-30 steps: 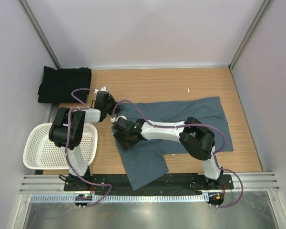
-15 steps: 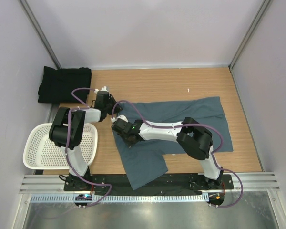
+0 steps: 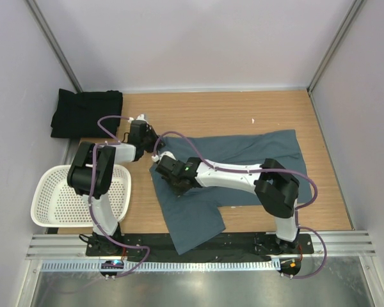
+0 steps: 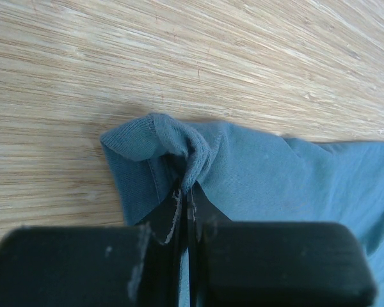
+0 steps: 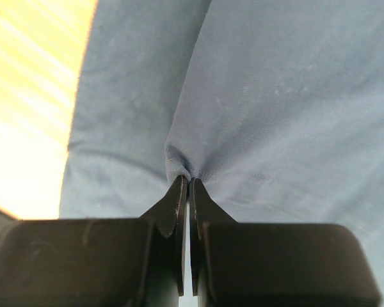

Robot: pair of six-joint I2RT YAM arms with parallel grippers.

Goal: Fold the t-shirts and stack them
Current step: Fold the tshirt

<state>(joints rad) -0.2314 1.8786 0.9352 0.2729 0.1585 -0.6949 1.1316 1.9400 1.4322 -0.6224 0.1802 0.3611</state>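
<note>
The slate blue-grey t-shirt (image 3: 243,160) lies spread across the wooden table, one part hanging towards the near edge. At its upper left corner my left gripper (image 3: 155,146) is shut on a bunched fold of the shirt's edge (image 4: 182,148). My right gripper (image 3: 168,173) is shut on a pinch of the same blue-grey cloth (image 5: 182,167), a little below the left one. The black t-shirt (image 3: 86,112) sits folded at the far left corner, away from both grippers.
A white perforated basket (image 3: 77,195) stands at the left edge beside the left arm. A small white scrap (image 3: 253,119) lies on the bare wood (image 3: 205,112) behind the shirt. Walls close the table on three sides.
My right gripper has shut on the blue-grey cloth, and its arm has shifted to the right. The left gripper has stayed shut on the shirt's corner.
</note>
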